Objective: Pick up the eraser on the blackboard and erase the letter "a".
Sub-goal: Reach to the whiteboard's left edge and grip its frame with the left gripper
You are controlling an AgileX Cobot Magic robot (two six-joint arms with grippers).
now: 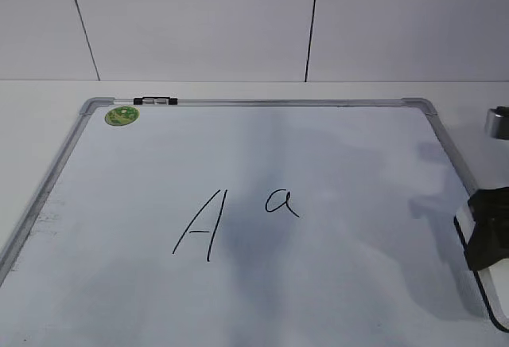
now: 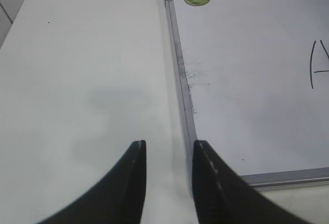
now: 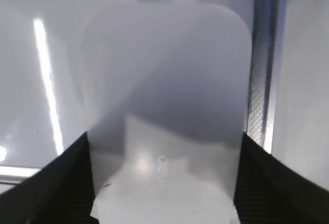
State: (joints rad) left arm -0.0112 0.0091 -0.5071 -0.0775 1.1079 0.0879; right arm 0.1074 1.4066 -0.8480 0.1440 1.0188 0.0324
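The blackboard (image 1: 334, 148) lies flat on the table, with the small letter "a" (image 1: 281, 202) near its middle. The eraser (image 3: 164, 70) is a flat white oblong with a small grey marking. It sits between the two fingers of my right gripper (image 3: 164, 142), which touch its long sides. In the exterior view this gripper (image 1: 487, 235) is over the eraser (image 1: 475, 287) at the board's right edge. My left gripper (image 2: 168, 144) is open and empty over the table, just left of the blackboard's (image 2: 247, 80) left frame.
A taller capital "A" (image 1: 203, 228) stands left of the "a"; part of it shows in the left wrist view (image 2: 318, 62). A green sticker (image 1: 122, 115) and a black-and-silver clip (image 1: 155, 101) sit at the board's far left corner. The metal frame (image 3: 262, 80) runs beside the eraser.
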